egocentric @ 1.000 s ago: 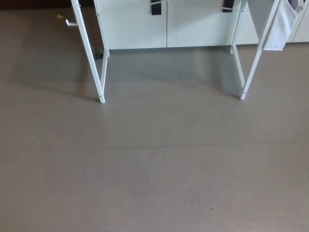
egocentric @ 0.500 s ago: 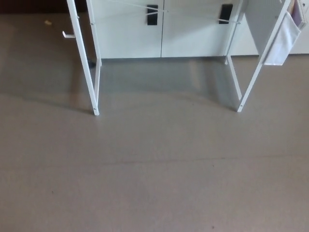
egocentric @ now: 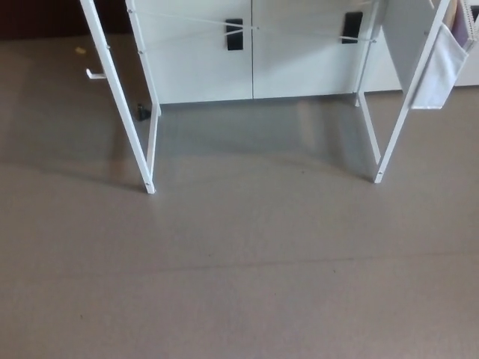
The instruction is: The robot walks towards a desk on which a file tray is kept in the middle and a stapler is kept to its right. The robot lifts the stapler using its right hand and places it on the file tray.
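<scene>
Approach underway: desk legs ahead on floor. Stapler and tray lie above frame, unseen. Neither hand shows; state unknown. Recommend walking centred between legs, stopping short.

Plain grey-brown floor, unpatterned but for faint darker seams. White desk legs. White cabinet with two black handles. White pouch, greyish in shade. Small yellow speck top left.

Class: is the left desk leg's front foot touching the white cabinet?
Apart. Head view: bare floor lies between the foot and the cabinet.
</scene>
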